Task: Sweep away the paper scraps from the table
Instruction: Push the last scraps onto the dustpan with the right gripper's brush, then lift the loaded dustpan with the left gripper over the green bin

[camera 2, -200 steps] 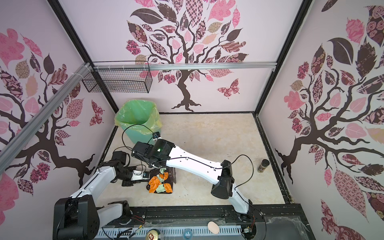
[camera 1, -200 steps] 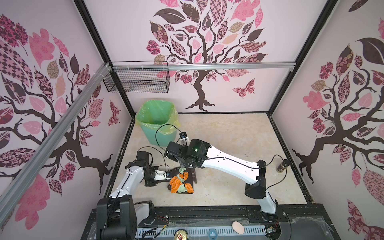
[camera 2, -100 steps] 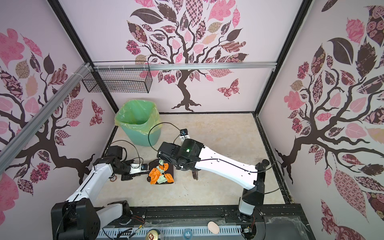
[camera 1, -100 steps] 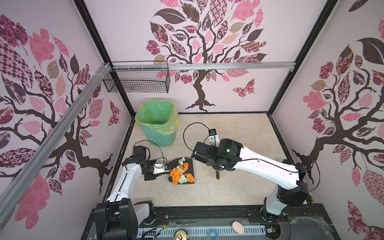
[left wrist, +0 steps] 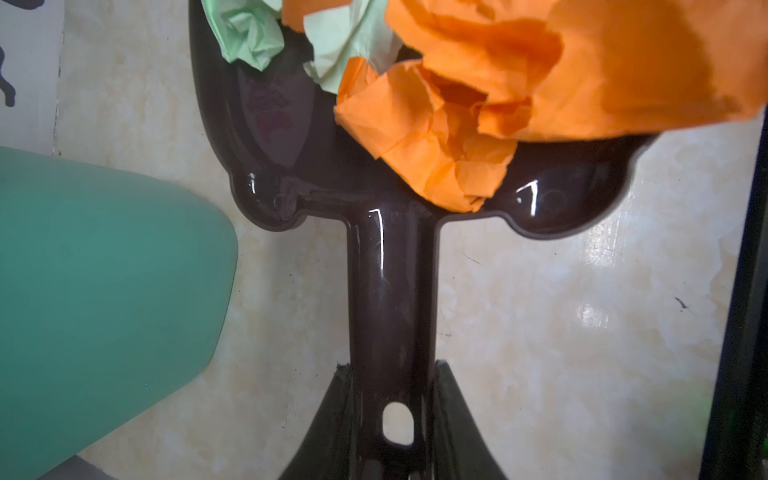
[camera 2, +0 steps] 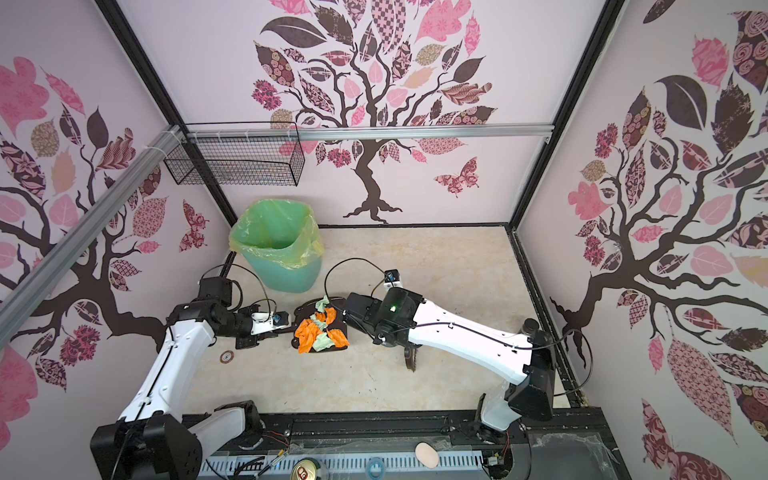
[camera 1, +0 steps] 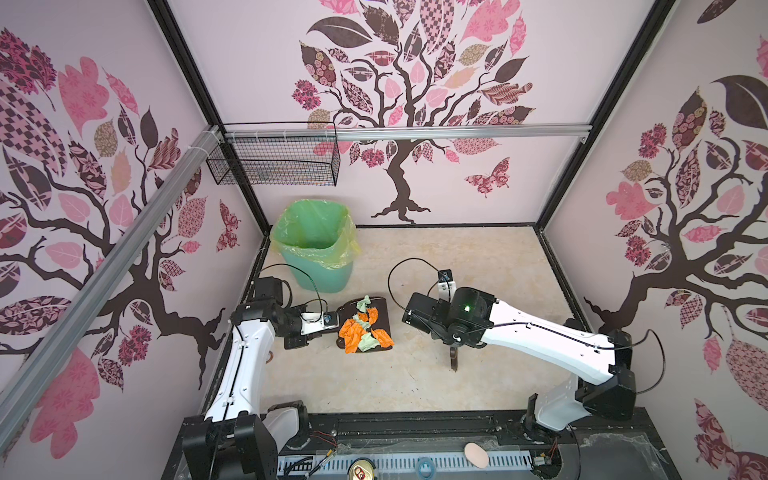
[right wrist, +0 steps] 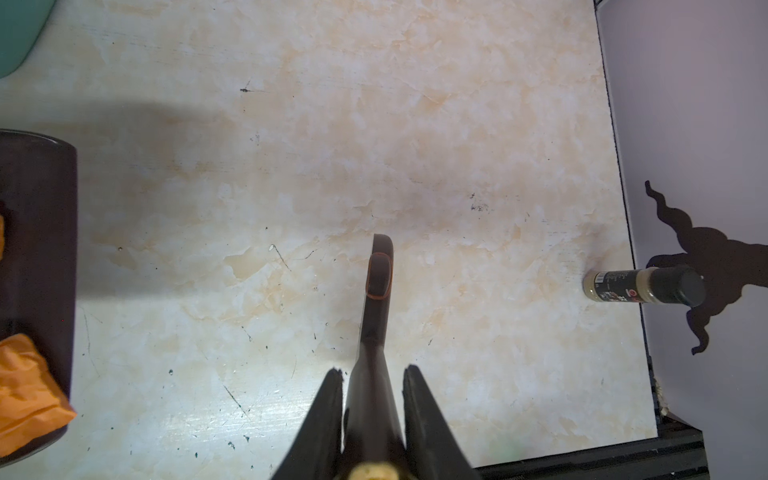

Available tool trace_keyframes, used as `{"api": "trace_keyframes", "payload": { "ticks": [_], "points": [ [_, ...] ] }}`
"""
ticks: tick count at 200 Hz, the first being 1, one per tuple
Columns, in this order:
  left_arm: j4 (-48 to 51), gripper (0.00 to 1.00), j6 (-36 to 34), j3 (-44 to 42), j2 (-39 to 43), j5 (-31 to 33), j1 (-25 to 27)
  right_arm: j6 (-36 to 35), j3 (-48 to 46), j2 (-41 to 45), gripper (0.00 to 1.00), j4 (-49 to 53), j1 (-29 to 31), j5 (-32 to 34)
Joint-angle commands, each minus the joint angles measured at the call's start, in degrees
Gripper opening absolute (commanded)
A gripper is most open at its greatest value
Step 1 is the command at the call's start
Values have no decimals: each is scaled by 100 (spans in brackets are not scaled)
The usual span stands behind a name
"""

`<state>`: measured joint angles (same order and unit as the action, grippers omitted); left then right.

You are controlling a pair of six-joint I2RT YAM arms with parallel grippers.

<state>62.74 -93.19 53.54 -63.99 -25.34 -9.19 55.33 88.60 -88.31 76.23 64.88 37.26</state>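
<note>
Table [camera 1: 457,257] beneath: my left gripper [left wrist: 392,368] grasps the dustpan [left wrist: 270,124] of paper scraps [camera 1: 353,334]; right gripper [right wrist: 374,370], three o'clock, clenches the brush [right wrist: 376,316].

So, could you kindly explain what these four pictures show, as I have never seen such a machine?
Two pictures look down from above on the whole scene; two come from cameras on the wrists. The left arm and right arm are robots, each ending in a pincer. The left pincer grips the handle of a dustpan heaped with paper scraps. The right pincer grips a brush. On the beige table stand a green bin, near the dustpan, and a small bottle by the wall.
</note>
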Motion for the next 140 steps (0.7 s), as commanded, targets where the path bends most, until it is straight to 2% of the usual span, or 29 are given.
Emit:
{"api": "trace_keyframes", "payload": {
  "ticks": [1, 140],
  "points": [
    [526, 0, -132, 458, -83, -163, -67, 12, -29, 230, 0, -102, -28, 32],
    [1903, 0, -299, 2773, -1019, 79, -92, -408, -481, 311, 0, -699, -132, -121]
  ]
}}
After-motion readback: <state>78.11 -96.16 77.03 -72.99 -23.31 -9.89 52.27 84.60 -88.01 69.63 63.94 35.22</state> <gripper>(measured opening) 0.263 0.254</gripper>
